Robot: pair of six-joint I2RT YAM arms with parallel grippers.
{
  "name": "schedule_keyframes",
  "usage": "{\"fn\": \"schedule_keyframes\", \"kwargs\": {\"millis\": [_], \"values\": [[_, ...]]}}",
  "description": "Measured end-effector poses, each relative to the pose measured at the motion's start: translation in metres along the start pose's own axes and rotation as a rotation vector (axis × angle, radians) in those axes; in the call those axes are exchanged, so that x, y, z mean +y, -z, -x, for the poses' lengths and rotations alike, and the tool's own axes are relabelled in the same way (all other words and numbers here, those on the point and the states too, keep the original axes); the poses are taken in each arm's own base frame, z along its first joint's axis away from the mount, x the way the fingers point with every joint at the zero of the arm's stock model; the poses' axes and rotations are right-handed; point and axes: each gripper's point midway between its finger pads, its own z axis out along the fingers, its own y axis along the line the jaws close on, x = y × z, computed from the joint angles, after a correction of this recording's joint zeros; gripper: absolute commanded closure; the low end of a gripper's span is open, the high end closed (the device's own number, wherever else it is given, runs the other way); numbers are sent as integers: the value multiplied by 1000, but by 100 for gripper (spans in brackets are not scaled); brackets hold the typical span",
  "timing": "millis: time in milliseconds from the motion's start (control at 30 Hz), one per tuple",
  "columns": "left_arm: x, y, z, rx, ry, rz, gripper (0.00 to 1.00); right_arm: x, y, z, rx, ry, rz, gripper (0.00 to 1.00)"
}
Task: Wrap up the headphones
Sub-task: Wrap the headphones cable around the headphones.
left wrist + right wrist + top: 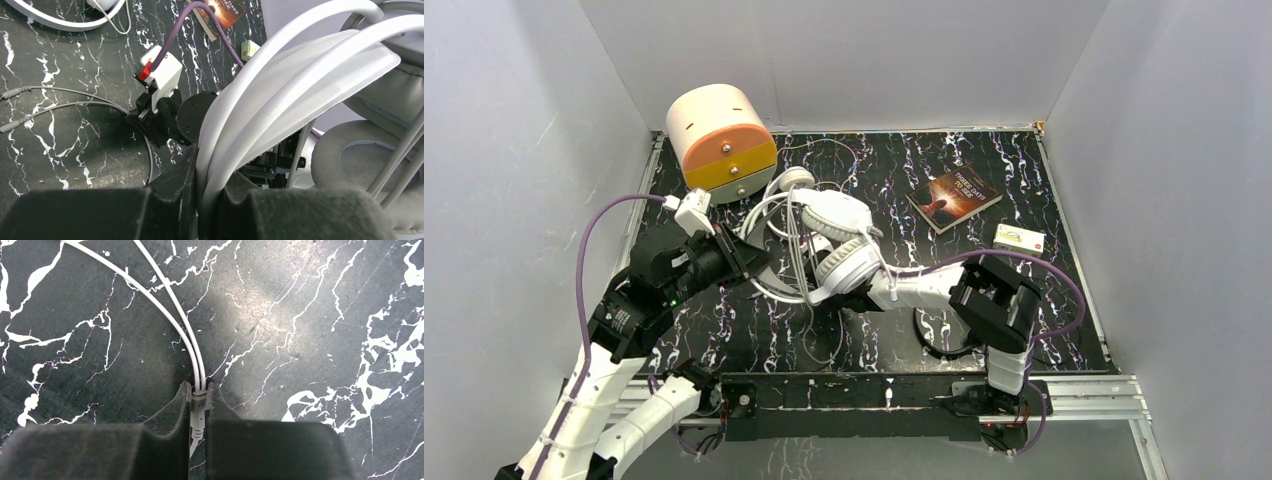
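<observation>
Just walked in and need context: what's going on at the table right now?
The left gripper is shut on the headband of the big white over-ear headphones, which are held up above the table. The right gripper is low over the tabletop, shut on a white cord at the point where two strands join. How much cord is already wound on the headphones cannot be told.

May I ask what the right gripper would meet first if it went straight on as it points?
Beyond the white cord it pinches, the right gripper would probably meet the black marbled tabletop; depth is hard to judge.
</observation>
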Motion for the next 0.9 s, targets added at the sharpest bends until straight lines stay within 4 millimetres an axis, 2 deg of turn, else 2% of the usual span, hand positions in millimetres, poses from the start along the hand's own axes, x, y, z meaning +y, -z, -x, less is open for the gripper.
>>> {"fn": "schedule_keyframes", "kwargs": {"millis": [167, 267, 333, 400, 467, 567, 667, 767, 867, 900], "values": [[-15, 0, -6, 46, -46, -89, 100, -13, 5, 5, -32, -26, -32, 100], [-29, 2, -11, 93, -102, -166, 100, -49, 19, -9, 3, -72, -70, 100], [-34, 4, -14, 116, -143, -203, 100, -81, 36, -14, 3, -137, -87, 100], [-37, 6, -17, 132, -179, -232, 100, -112, 59, -7, -50, -223, -90, 100], [-41, 8, -21, 154, -209, -263, 100, -136, 84, 17, -147, -304, -74, 100], [-44, 5, -30, 212, -243, -307, 100, -153, 112, 57, -274, -378, 2, 100], [-41, -4, -37, 271, -281, -322, 100, -182, 122, 88, -330, -442, 32, 100], [-25, -19, -44, 326, -313, -271, 100, -220, 137, 125, -390, -495, 44, 100], [-4, -29, -48, 347, -332, -183, 100, -265, 167, 161, -483, -529, 22, 100], [2, -30, -49, 349, -336, -153, 100, -275, 176, 168, -508, -535, 12, 100]]}}
